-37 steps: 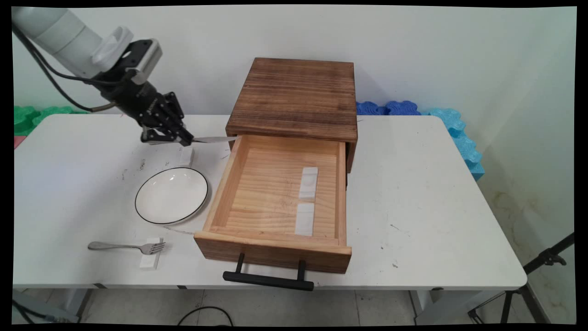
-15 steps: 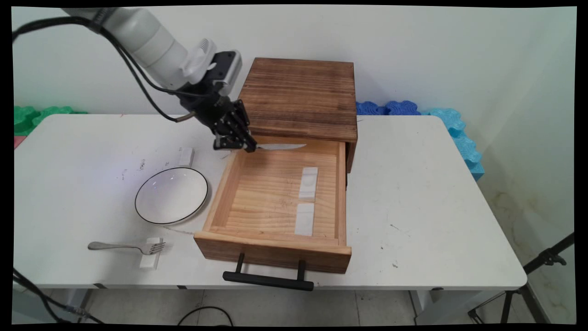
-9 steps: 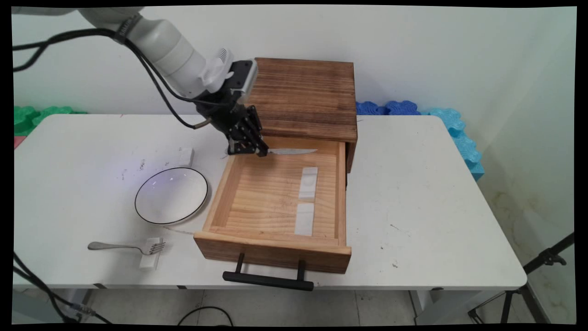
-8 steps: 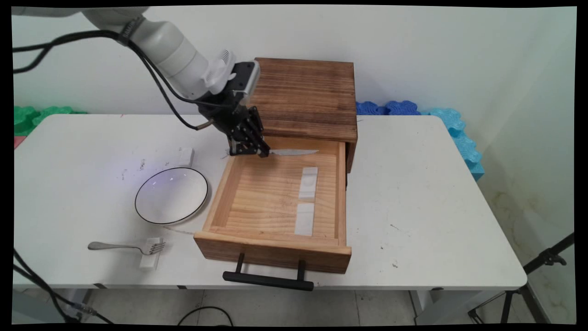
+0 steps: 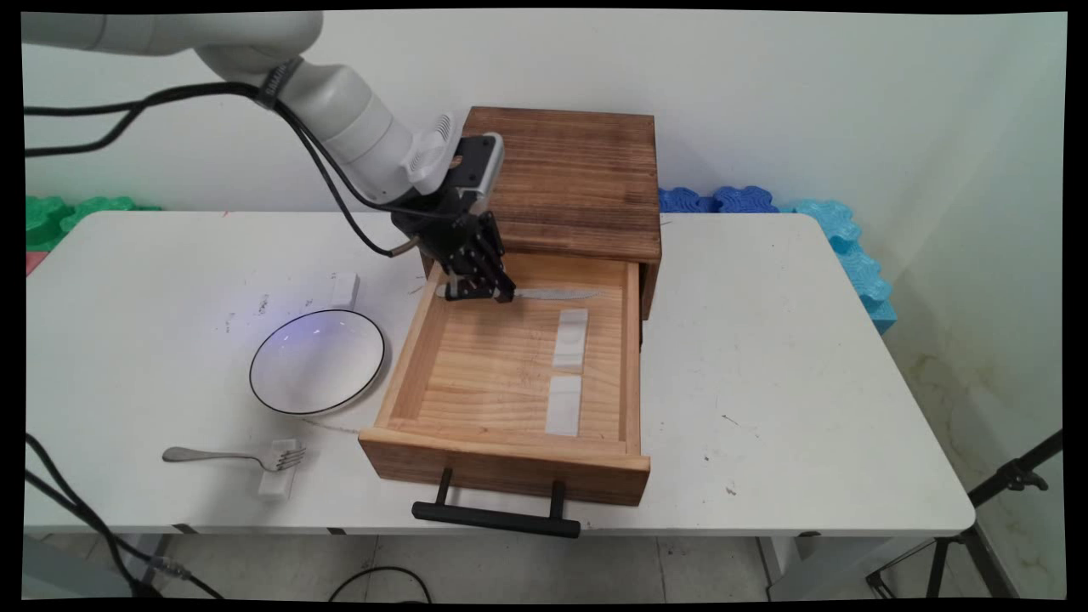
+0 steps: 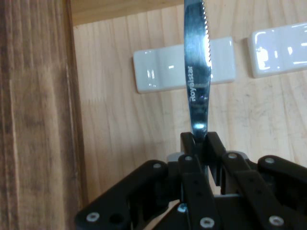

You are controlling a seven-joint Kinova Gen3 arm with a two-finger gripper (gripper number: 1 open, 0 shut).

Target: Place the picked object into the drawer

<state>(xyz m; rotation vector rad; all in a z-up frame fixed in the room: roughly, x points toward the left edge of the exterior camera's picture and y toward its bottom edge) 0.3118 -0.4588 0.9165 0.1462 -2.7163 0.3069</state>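
My black gripper (image 5: 481, 293) (image 6: 200, 140) is shut on a steel table knife (image 5: 552, 294) (image 6: 195, 72), held level with its serrated blade pointing right. It hangs over the back left part of the open wooden drawer (image 5: 408, 357). Two white rests lie inside the drawer: one (image 5: 571, 337) (image 6: 158, 72) under the blade's line, the other (image 5: 563, 405) (image 6: 283, 55) nearer the drawer front. The dark wooden cabinet (image 5: 552, 174) (image 6: 33, 120) sits just behind the gripper.
A white plate with a black rim (image 5: 317, 361) lies left of the drawer. A small white block (image 5: 344, 290) sits behind it. A fork (image 5: 234, 457) rests with its tines on another white block (image 5: 279, 478) near the front edge. The drawer's black handle (image 5: 497, 518) overhangs the table (image 5: 807, 382) edge.
The gripper has carried the knife rightward from over the table left of the cabinet to above the drawer's back left part, and lowered slightly in the last half second.
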